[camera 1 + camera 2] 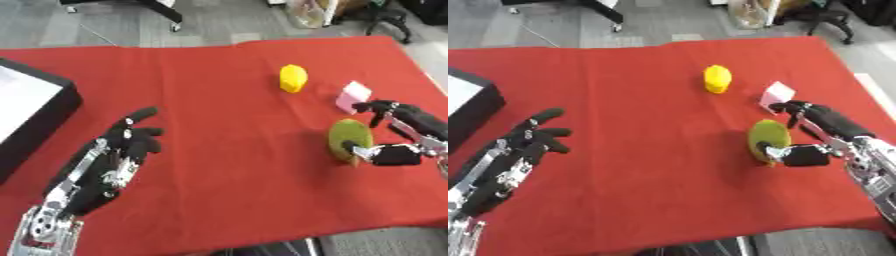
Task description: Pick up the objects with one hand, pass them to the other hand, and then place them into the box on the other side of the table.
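Olive-green disc point(768, 140): round and flat, dull yellow-green, one plain face turned toward the camera; it stands on edge on the right part of the worktop, its lower rim at the cloth.
Right hand point(811, 134): comes in from the right edge; the thumb presses the disc's lower rim and the fingers arch over toward its upper rim, but the hand is not closed on the disc.
Yellow object point(293, 78): bright yellow, chunky, taller than wide, with rounded corners; it sits upright near the far middle of the cloth, well apart from both hands.
Pink-white object point(353, 97): small, cube-shaped and pale, pinkish white, tilted; it lies just beyond the right hand's fingers, between the yellow object and the disc. Whether the fingers touch it cannot be told.
Left hand point(122, 150): rests at the lower left, fingers spread and mostly straight, pointing up the cloth, holding nothing.
Box point(31, 107): black walls with a pale inside, at the left edge of the worktop, only partly in view.
Worktop point(219, 165): covered by a red cloth with soft creases.
Writing: no label or lettering can be read on any of the things.
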